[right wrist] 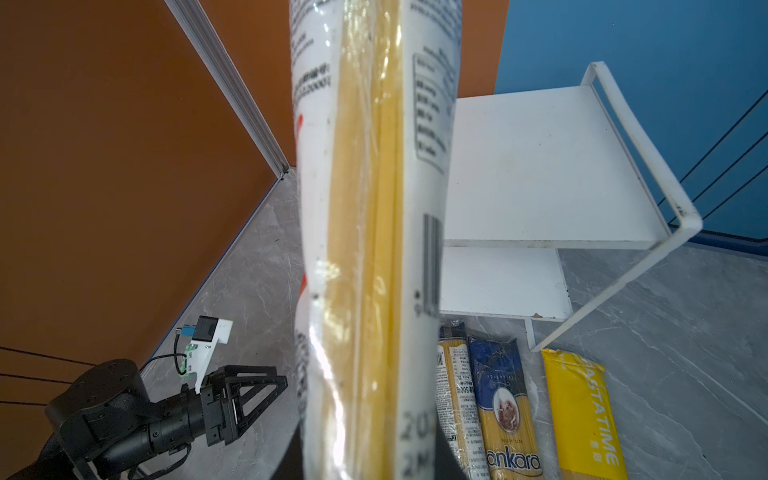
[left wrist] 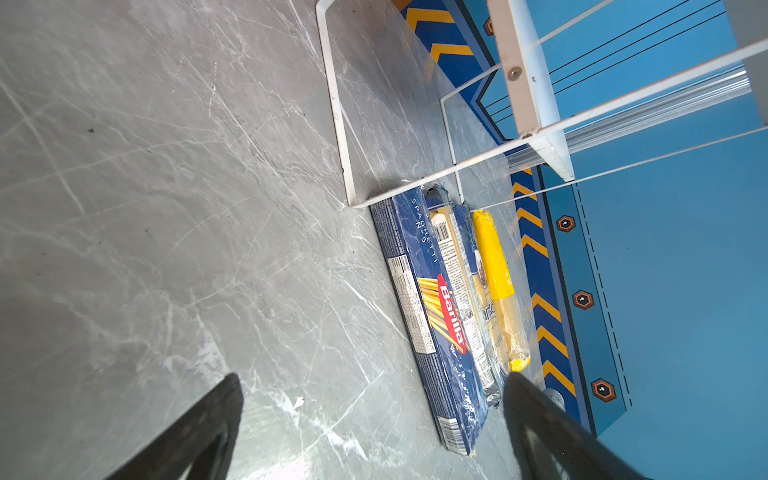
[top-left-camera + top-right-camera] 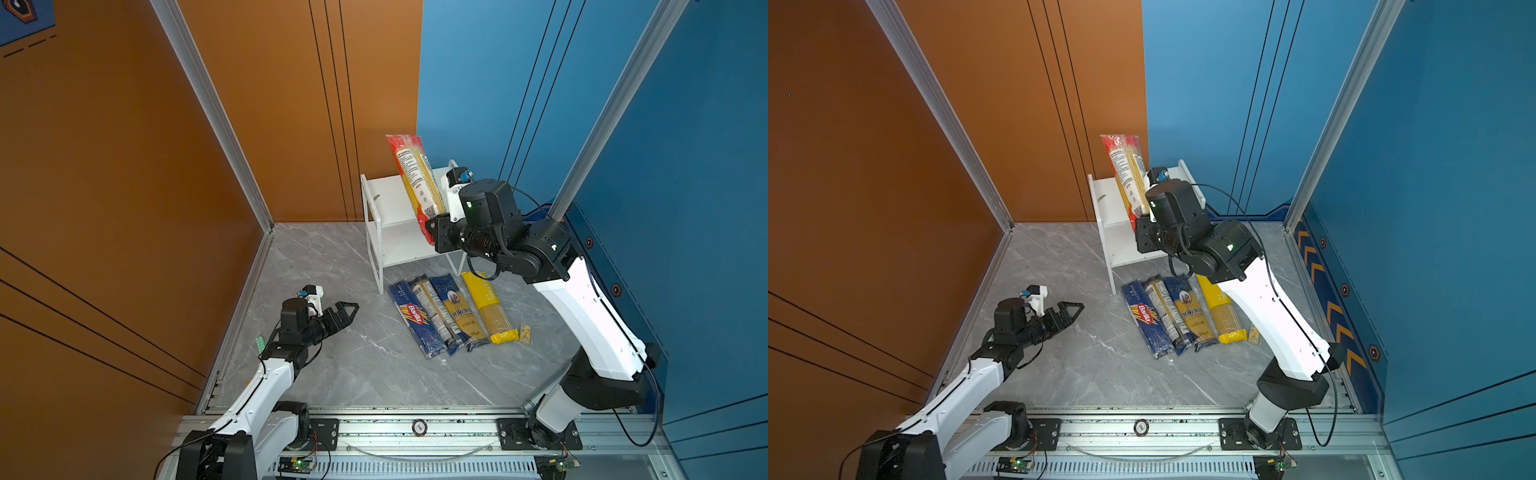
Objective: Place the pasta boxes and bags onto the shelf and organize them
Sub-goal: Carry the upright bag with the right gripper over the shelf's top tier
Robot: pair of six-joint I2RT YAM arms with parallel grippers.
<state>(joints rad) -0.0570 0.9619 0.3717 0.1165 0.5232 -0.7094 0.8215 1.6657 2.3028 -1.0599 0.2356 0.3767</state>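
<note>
Reaching in from the right, your right arm (image 3: 582, 316) bends toward the white shelf (image 3: 384, 199), right gripper (image 3: 432, 230) clamped on the low end of the red-ended spaghetti pack (image 3: 415, 174), near upright at the shelf's front; left gripper (image 3: 351, 309) hovers low, jaws wide, empty.

Bare floor (image 3: 332, 365) is lying open btw the left gripper (image 3: 351, 309) & the row of packs (image 3: 440, 316). That row is crowding the front of the shelf (image 3: 386, 199); the red-ended pack (image 3: 415, 174) is tilting up across its top board.
</note>
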